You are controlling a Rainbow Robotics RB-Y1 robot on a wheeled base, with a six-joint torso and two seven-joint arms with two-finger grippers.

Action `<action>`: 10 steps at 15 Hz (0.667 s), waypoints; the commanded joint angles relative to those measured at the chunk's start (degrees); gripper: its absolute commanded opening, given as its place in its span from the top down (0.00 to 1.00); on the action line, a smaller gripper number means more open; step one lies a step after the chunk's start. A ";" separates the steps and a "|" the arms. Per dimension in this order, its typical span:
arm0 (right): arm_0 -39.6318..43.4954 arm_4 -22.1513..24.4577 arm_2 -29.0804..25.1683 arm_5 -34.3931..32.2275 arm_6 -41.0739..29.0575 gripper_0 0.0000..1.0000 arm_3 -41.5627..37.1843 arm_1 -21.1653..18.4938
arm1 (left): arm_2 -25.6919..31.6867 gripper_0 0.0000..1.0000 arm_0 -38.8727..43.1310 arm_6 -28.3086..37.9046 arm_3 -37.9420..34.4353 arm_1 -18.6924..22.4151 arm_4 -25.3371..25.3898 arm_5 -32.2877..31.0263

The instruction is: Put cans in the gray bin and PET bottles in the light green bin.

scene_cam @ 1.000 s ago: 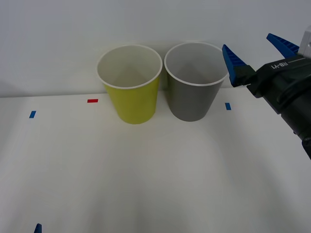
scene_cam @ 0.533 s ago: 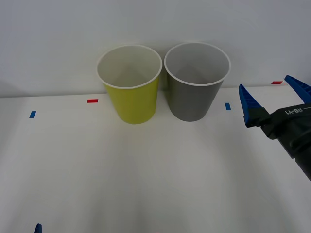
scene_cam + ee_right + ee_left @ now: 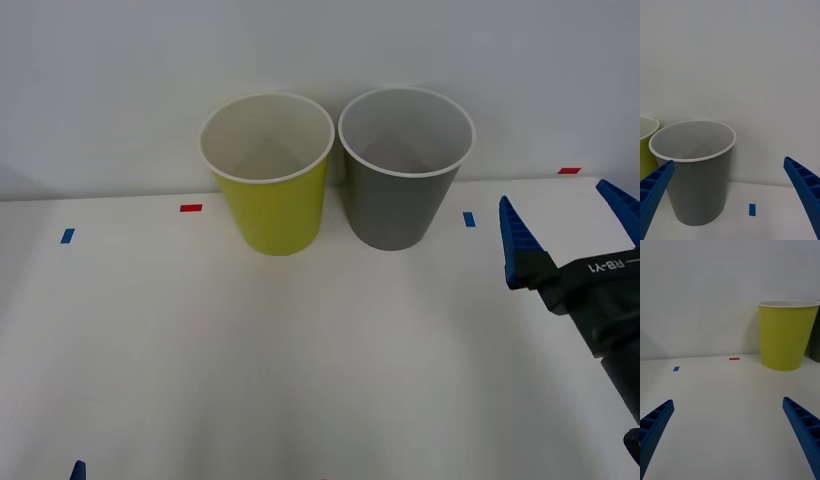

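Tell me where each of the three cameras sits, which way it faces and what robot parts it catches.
Front view: above the arms, looking down at the table; open right gripper at right.
Right wrist view: on the right wrist, facing the gray bin; its blue fingers at the corners.
Left wrist view: low over the table, facing the light green bin; open left gripper.
Shared: both bins appear in the front and right wrist views.

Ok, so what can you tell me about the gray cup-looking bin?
The gray bin is a big tapered cup, wider at the top, with dark gray, smooth, plastic-looking walls, a thin white rim and a pale inside. It stands upright on the white table near the back wall, close beside the light green bin on that bin's right. No item is visible inside, though its bottom is hidden. The open right tool hangs off to its right, not touching.
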 commanded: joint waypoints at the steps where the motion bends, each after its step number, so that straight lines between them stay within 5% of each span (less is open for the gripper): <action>1: 6.72 -0.88 0.19 -11.11 1.43 0.00 5.62 1.09 | 0.00 0.00 0.00 0.00 0.00 0.00 0.00 0.00; 5: 15.68 -1.23 -0.25 -29.56 3.89 0.00 15.11 3.63 | 0.00 0.00 0.00 0.00 0.00 0.00 0.00 0.00; 10: 25.26 -2.55 -0.34 -37.82 6.27 0.00 16.69 3.37 | 0.00 0.00 0.00 0.00 0.00 0.00 0.00 0.00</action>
